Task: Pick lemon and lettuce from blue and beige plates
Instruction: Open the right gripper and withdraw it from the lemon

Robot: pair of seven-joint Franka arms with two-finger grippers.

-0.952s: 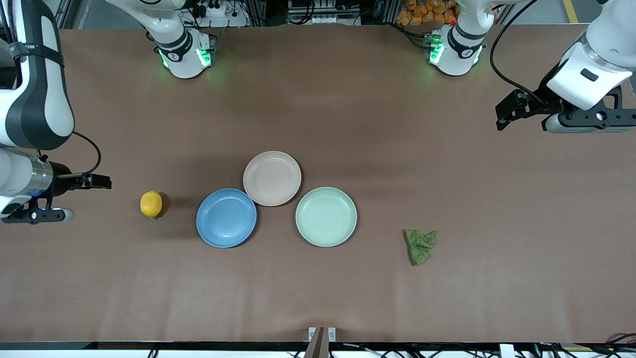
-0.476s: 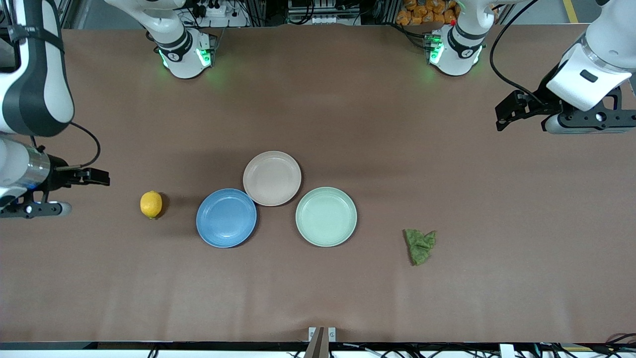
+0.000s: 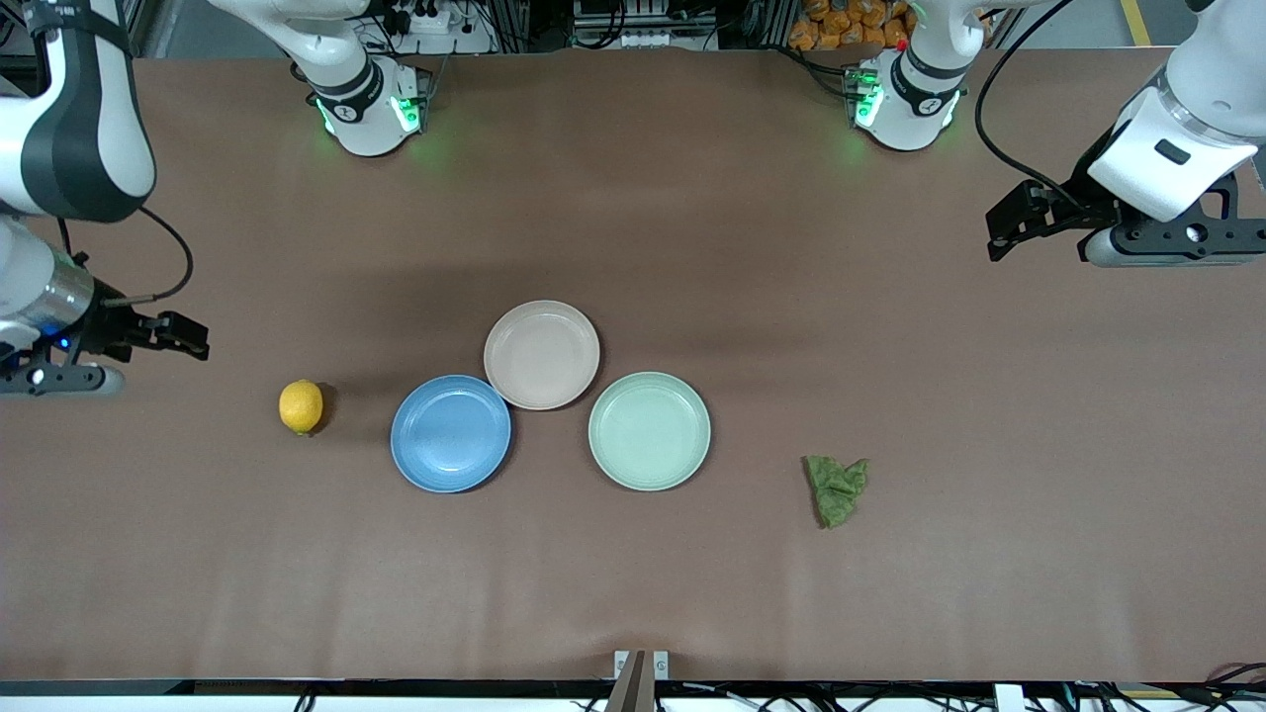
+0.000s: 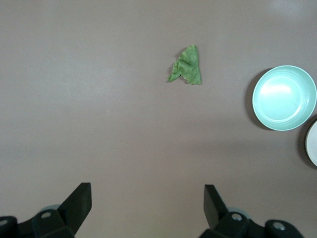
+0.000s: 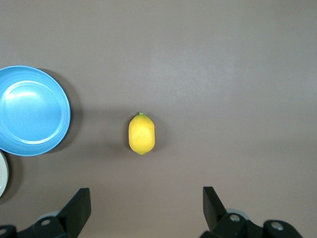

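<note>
The yellow lemon [image 3: 301,406] [image 5: 141,134] lies on the bare table beside the empty blue plate [image 3: 450,433] [image 5: 32,111], toward the right arm's end. The beige plate [image 3: 541,354], also empty, touches the blue one. The dark green lettuce [image 3: 837,489] [image 4: 186,67] lies on the table toward the left arm's end. My right gripper [image 3: 59,379] [image 5: 146,198] hangs open and empty over the table's end, apart from the lemon. My left gripper [image 3: 1172,240] [image 4: 147,196] hangs open and empty over bare table, well away from the lettuce.
An empty mint-green plate [image 3: 649,430] [image 4: 284,97] sits between the blue and beige pair and the lettuce. The two arm bases [image 3: 371,109] [image 3: 905,99] stand along the table edge farthest from the front camera. Brown tabletop [image 3: 633,593] stretches round everything.
My right gripper has drifted toward the bases' edge of the table, away from the lemon. The left arm, the plates, the lemon and the lettuce have stayed put.
</note>
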